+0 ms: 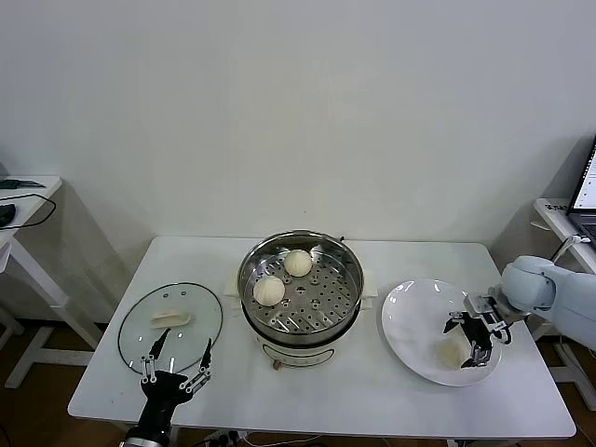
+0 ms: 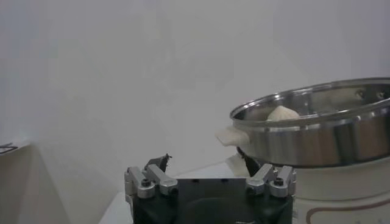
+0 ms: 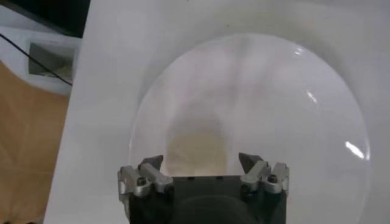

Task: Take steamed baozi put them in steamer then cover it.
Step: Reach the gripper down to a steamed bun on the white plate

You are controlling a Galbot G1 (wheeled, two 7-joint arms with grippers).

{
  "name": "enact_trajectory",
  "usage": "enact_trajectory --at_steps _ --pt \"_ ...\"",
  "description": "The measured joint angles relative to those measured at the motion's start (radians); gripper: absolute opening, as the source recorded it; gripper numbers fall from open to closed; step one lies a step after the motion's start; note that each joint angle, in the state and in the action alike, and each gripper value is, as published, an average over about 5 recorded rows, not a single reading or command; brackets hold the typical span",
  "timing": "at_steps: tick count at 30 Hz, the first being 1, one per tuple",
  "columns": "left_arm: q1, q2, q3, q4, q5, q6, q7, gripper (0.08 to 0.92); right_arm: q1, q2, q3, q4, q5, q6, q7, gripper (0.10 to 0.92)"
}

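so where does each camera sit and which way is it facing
Head view: on the robot's head, looking forward and down at the table with lid, steamer and plate; left gripper and right gripper both show.
Left wrist view: low by the table, facing the steamer side-on; its own open fingers show.
Right wrist view: above the plate, looking down at a bun between its open fingers.
Shared: head and left wrist both see the steamer.

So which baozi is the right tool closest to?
The baozi on the white plate, the bun directly beneath the open right tool; the other two sit in the steamer.
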Motion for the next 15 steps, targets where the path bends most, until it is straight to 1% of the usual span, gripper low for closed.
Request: enact_trajectory --at_steps 4,9,11,15 --pt "-0.001 -0.001 0.000 0.000 0.000 0.000 -0.002 0.823 -0.018 0.000 0.009 -0.001 -0.011 -0.004 0.012 0.762" --pt "-0.001 0.000 0.001 -0.003 0.000 0.000 -0.005 0.823 -0.028 -0.004 0.017 0.001 -0.017 -0.006 0.023 0.632" --pt "-0.002 0.001 0.000 -0.004 0.000 0.001 -0.006 0.823 -0.027 -0.006 0.019 0.004 -0.017 -0.005 0.025 0.601" --pt "-0.001 0.001 0.001 -0.005 0.000 0.001 -0.007 0.823 -0.011 -0.003 0.024 0.013 -0.018 -0.002 0.018 0.582"
